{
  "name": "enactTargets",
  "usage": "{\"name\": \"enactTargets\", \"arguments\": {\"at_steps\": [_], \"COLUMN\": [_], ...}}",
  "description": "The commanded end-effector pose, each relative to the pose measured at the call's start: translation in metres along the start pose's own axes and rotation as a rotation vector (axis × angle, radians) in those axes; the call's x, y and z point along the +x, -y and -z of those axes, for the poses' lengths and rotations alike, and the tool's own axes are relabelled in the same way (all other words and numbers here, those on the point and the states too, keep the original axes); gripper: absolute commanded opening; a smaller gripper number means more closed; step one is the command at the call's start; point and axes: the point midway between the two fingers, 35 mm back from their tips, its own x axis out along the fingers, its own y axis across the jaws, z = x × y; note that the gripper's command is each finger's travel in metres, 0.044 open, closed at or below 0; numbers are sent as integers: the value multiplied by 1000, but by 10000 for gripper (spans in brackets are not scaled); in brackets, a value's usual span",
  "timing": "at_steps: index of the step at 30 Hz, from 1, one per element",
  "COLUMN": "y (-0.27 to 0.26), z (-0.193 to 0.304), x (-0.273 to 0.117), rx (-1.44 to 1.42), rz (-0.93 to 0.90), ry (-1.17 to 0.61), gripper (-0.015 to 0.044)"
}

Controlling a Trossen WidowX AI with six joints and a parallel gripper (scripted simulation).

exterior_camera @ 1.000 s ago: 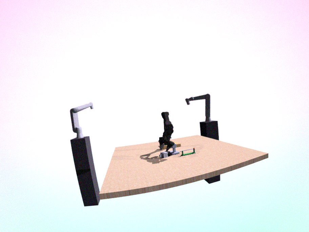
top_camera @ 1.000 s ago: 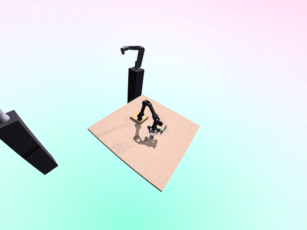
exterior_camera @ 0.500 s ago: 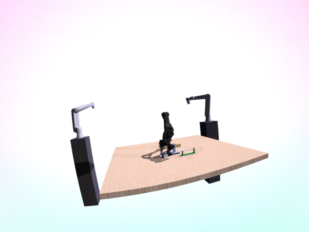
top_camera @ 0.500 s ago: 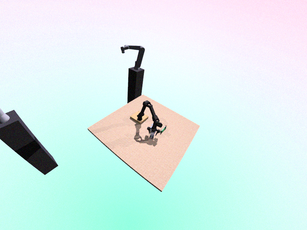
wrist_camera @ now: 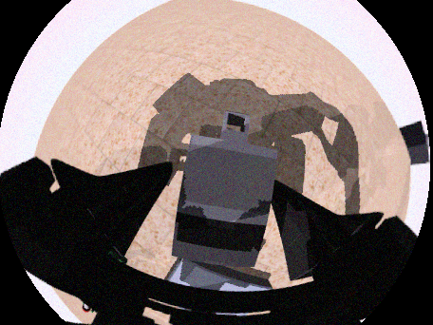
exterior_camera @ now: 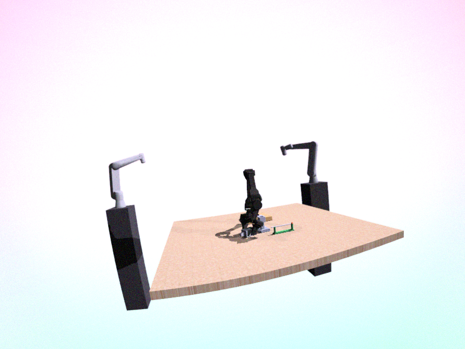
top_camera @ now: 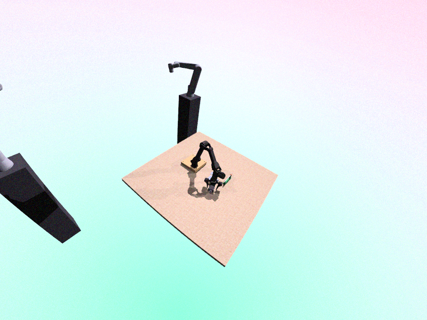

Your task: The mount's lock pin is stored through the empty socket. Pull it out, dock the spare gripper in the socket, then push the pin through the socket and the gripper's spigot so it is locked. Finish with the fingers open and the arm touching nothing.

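Observation:
My gripper (top_camera: 212, 188) (exterior_camera: 249, 230) (wrist_camera: 221, 176) is open, low over the table, its fingers on either side of the spare gripper. The spare gripper (top_camera: 210, 189) (exterior_camera: 246, 233) (wrist_camera: 228, 178) is a grey block lying on the table, with a small holed square spigot (wrist_camera: 235, 122) at its far end. The pale grey mount (exterior_camera: 261, 221) stands just behind it, partly hidden by the arm. Its socket is too hidden to tell whether anything is through it. A thin pale rod (exterior_camera: 282, 225) with a red end lies across a green rack (exterior_camera: 284, 231) (top_camera: 227, 180) beside the mount.
The arm stands on a yellow-brown base board (top_camera: 188, 162) (exterior_camera: 267, 217) behind the mount. Two other arms stand on dark pedestals (top_camera: 187, 117) (exterior_camera: 125, 247) beyond the edges of the table (top_camera: 193, 213) (exterior_camera: 225, 263). The arm's shadow falls around the spare gripper.

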Motion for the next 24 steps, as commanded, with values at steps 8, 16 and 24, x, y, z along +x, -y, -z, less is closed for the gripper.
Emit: {"name": "enactTargets", "arguments": {"at_steps": [8,16,24], "y": [3,3,2], "z": [5,5,2], "x": [6,6,2], "rx": [0,0,0], "rz": [9,9,9], "ry": [-1,-1,-1], "gripper": [361,249,118]}}
